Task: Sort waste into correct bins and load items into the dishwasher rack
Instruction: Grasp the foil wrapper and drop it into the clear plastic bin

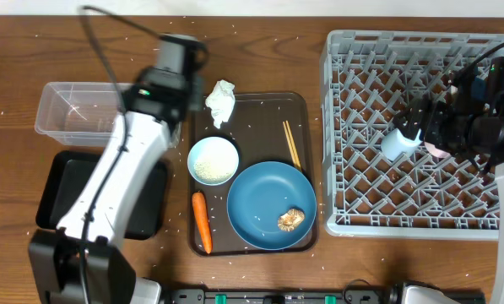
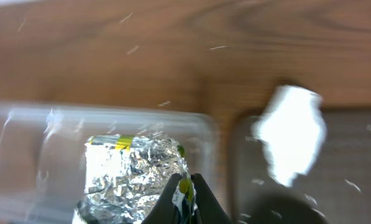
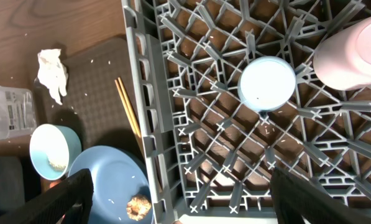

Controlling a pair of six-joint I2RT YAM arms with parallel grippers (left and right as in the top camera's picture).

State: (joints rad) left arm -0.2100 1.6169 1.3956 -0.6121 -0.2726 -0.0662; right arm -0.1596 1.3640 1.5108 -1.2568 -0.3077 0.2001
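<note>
over the clear tub (image 2: 23, 143), left claw (image 2: 185, 198) pinches the snack wrapper (image 2: 135, 168), likely for dropping in; right claw (image 3: 179, 186) spread wide, empty, above the rack (image 3: 334, 143).

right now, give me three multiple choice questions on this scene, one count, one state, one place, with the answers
1. How many cups are in the dishwasher rack?
A) none
B) one
C) two

2. The left gripper is:
A) wide open
B) shut on the snack wrapper
C) out of view

3. Where is the carrot?
A) in the dishwasher rack
B) on the brown tray, left of the blue plate
C) in the left gripper

Answers:
1 C, the light blue cup and the pink cup sit among the pegs.
2 B, the left wrist view shows its fingers pinching the wrapper.
3 B, the overhead view shows it beside the plate.
</note>
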